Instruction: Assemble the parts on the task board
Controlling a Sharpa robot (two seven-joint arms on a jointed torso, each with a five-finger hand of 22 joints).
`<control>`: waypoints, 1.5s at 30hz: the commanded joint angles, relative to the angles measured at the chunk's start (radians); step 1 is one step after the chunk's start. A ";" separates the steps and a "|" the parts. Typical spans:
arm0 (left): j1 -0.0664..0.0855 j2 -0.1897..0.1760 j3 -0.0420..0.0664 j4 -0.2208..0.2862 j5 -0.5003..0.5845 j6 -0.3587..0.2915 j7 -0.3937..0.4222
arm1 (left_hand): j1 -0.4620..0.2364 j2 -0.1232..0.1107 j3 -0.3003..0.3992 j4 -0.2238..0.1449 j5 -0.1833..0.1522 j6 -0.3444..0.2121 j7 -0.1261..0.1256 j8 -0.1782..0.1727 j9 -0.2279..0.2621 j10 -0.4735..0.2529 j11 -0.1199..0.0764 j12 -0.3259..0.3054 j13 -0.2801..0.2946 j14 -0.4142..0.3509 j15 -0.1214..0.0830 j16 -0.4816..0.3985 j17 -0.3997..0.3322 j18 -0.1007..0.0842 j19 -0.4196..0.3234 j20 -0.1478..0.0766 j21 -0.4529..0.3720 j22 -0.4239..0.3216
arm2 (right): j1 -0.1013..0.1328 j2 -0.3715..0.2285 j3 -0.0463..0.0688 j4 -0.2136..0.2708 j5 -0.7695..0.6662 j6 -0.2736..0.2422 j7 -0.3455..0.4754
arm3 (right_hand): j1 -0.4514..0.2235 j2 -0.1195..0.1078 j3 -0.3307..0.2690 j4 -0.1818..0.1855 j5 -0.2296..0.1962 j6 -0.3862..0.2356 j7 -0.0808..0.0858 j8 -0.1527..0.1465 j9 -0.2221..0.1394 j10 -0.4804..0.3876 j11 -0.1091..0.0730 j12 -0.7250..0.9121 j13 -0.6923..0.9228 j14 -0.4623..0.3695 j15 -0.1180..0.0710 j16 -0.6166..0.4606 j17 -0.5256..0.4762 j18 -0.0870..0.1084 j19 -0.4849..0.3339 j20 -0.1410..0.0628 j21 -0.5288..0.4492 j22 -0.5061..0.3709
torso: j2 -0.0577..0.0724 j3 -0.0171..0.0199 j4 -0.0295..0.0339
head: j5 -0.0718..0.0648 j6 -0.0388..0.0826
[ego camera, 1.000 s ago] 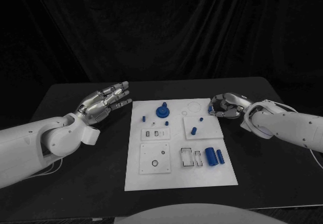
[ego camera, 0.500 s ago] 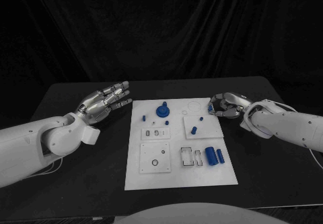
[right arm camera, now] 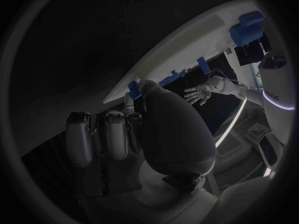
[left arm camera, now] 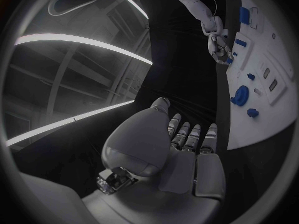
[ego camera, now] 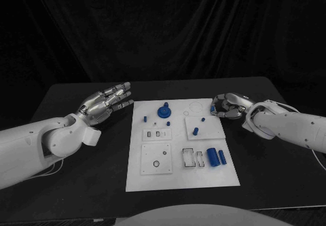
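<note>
We see the right hand (ego camera: 228, 106) at the far right corner of the task board (ego camera: 182, 179), fingers curled in around a small blue part (ego camera: 212, 108) pinched at its fingertips just above the board's edge. The left hand (ego camera: 105, 102) hovers over the black table (ego camera: 81, 188) just left of the board, palm toward the board, fingers spread, holding nothing. The other blue parts (ego camera: 216, 157) lie on the board.

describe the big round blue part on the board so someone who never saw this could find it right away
Start at the white task board in the middle of the black table and look along its far edge, on the half nearer the robot's left hand. There stands the round blue part, a wide disc with a stub rising from its far side. Its neighbours are slim pegs and cylinders; it alone is broad and round.
</note>
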 commanded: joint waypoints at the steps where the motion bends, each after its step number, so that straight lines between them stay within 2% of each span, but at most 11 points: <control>1: -0.002 0.002 0.001 0.001 0.002 0.013 0.006 | 0.008 0.001 0.006 0.001 0.006 -0.006 0.004 0.003 0.000 -0.002 -0.003 0.006 -0.001 -0.003 0.004 0.004 0.000 0.017 0.001 -0.002 0.002 0.000 | -0.004 -0.002 -0.001 0.001 -0.007 0.004 -0.002 | 0.008 0.002 0.006 0.000 0.005 0.008 0.000 0.005 0.004 0.104 -0.004 0.003 0.263 0.106 -0.003 0.003 0.263 -0.005 0.101 -0.002 -0.005 0.259 | 0.000 -0.0001 -0.0003 | 0.001 -0.001; 8: -0.002 0.001 0.001 0.000 0.002 0.014 0.006 | 0.007 0.001 0.007 0.001 0.006 -0.007 0.004 0.002 0.000 -0.002 -0.003 0.006 -0.001 -0.003 0.004 0.003 0.000 0.017 0.001 -0.002 0.001 0.000 | -0.004 -0.010 -0.001 0.017 -0.007 -0.031 0.006 | 0.008 0.002 0.006 0.001 0.006 0.009 0.000 0.006 0.004 0.104 -0.004 0.003 0.263 0.106 -0.003 0.003 0.263 -0.005 0.101 -0.002 -0.006 0.259 | 0.000 -0.0002 -0.0002 | 0.002 -0.003; 12: -0.003 0.000 0.001 -0.001 0.002 0.013 0.007 | 0.007 0.001 0.008 0.001 0.006 -0.008 0.002 0.002 0.000 -0.003 -0.002 0.006 -0.001 -0.003 0.004 0.004 0.000 0.017 0.001 -0.002 0.001 0.000 | 0.002 -0.025 -0.001 0.056 -0.007 -0.071 0.009 | 0.008 0.001 0.006 0.001 0.007 0.010 0.001 0.008 0.005 0.104 -0.004 0.003 0.263 0.106 -0.003 0.003 0.263 -0.004 0.099 -0.002 -0.008 0.258 | 0.000 0.0002 0.0000 | 0.008 -0.006; 19: -0.003 0.007 0.001 -0.009 0.002 0.012 0.006 | 0.007 0.001 0.008 0.001 0.006 -0.008 0.002 0.002 0.000 -0.003 -0.002 0.006 -0.001 -0.003 0.005 0.004 0.000 0.017 0.001 -0.002 0.001 0.000 | 0.070 -0.036 0.000 0.176 -0.011 -0.088 0.014 | 0.007 0.000 0.006 0.001 0.013 0.014 0.002 0.011 0.005 0.104 -0.003 0.003 0.263 0.106 -0.003 0.003 0.263 -0.006 0.104 -0.002 -0.002 0.261 | 0.000 -0.0002 -0.0008 | 0.017 -0.005; 23: -0.003 0.012 0.001 -0.012 0.002 0.013 0.006 | 0.007 0.000 0.008 0.001 0.006 -0.006 0.001 0.003 0.000 -0.003 -0.002 0.007 -0.001 -0.003 0.005 0.004 0.000 0.017 0.001 -0.002 0.001 0.000 | 0.116 -0.023 0.000 0.244 -0.018 -0.059 -0.008 | 0.007 0.000 0.007 0.001 0.013 0.014 0.002 0.011 0.005 0.104 -0.003 0.003 0.263 0.106 -0.003 0.003 0.263 -0.006 0.104 -0.002 -0.002 0.261 | 0.000 -0.0005 -0.0016 | 0.015 -0.001; 27: -0.003 0.017 0.001 -0.014 0.002 0.014 0.004 | 0.007 0.000 0.008 0.001 0.006 -0.006 0.001 0.003 0.000 -0.003 -0.002 0.007 -0.001 -0.003 0.005 0.004 0.000 0.017 0.001 -0.002 0.001 0.000 | 0.134 0.009 0.000 0.275 -0.021 -0.010 -0.030 | 0.006 0.000 0.007 0.001 0.014 0.012 0.004 0.010 0.004 0.104 -0.002 0.003 0.263 0.106 -0.002 0.003 0.263 -0.006 0.104 -0.002 -0.002 0.261 | -0.001 -0.0009 -0.0001 | 0.014 0.003; 30: -0.003 0.020 0.001 -0.015 0.002 0.016 0.005 | 0.007 0.000 0.008 0.001 0.006 -0.006 0.001 0.003 0.000 -0.003 -0.002 0.007 -0.001 -0.003 0.005 0.004 0.000 0.017 0.001 -0.002 0.001 0.000 | 0.137 0.043 0.000 0.278 -0.034 0.043 -0.045 | 0.008 0.003 0.010 -0.001 0.014 0.008 0.006 0.008 0.003 0.104 -0.001 0.003 0.263 0.106 -0.001 0.003 0.263 -0.007 0.106 -0.002 0.000 0.262 | 0.000 -0.0001 -0.0004 | 0.016 0.007; 35: -0.003 0.022 0.001 -0.017 0.002 0.020 0.005 | 0.007 0.000 0.009 0.001 0.006 -0.007 0.000 0.003 0.000 -0.003 -0.001 0.007 -0.001 -0.003 0.005 0.004 0.000 0.017 0.001 -0.002 0.001 0.000 | 0.125 0.105 0.000 0.269 -0.114 0.108 -0.079 | 0.011 0.005 0.014 -0.004 0.014 0.007 0.010 0.006 0.001 0.104 0.002 0.003 0.263 0.106 0.001 0.003 0.263 -0.007 0.107 -0.001 0.001 0.262 | -0.001 0.0000 0.0009 | 0.025 0.009; 40: -0.003 0.022 0.001 -0.019 0.002 0.023 0.004 | 0.007 0.000 0.009 0.001 0.006 -0.007 0.000 0.003 0.000 -0.003 -0.001 0.007 -0.001 -0.003 0.005 0.004 0.000 0.017 0.001 -0.002 0.001 0.000 | 0.110 0.157 0.000 0.264 -0.150 0.186 -0.128 | 0.009 0.008 0.019 -0.008 0.012 0.026 0.015 0.003 -0.004 0.104 0.008 0.003 0.263 0.106 0.006 0.003 0.263 -0.008 0.108 0.003 0.003 0.263 | -0.001 -0.0014 0.0018 | 0.028 0.004; 42: -0.003 0.024 0.001 -0.024 0.002 0.024 0.004 | 0.007 0.000 0.010 0.001 0.006 -0.007 -0.001 0.003 0.000 -0.003 0.000 0.009 0.000 -0.003 0.006 0.005 0.000 0.017 0.001 -0.002 0.001 0.000 | 0.101 0.175 0.000 0.264 -0.163 0.207 -0.143 | 0.003 0.008 0.021 -0.012 -0.003 0.036 0.019 -0.009 -0.013 0.104 0.012 0.003 0.263 0.106 0.010 0.003 0.263 -0.008 0.108 0.007 0.003 0.263 | 0.000 -0.0021 0.0016 | 0.026 0.002; 45: -0.004 0.028 0.001 -0.031 0.002 0.025 0.004 | 0.007 0.000 0.010 0.001 0.006 -0.007 -0.002 0.003 0.000 -0.003 0.000 0.009 0.000 -0.003 0.006 0.005 0.000 0.017 0.001 -0.002 0.001 0.000 | 0.091 0.192 0.000 0.266 -0.174 0.215 -0.153 | 0.001 0.007 0.022 -0.015 -0.006 0.038 0.020 -0.018 -0.018 0.104 0.013 0.003 0.263 0.106 0.012 0.003 0.263 -0.008 0.108 0.009 0.003 0.263 | 0.000 -0.0005 0.0004 | 0.027 0.003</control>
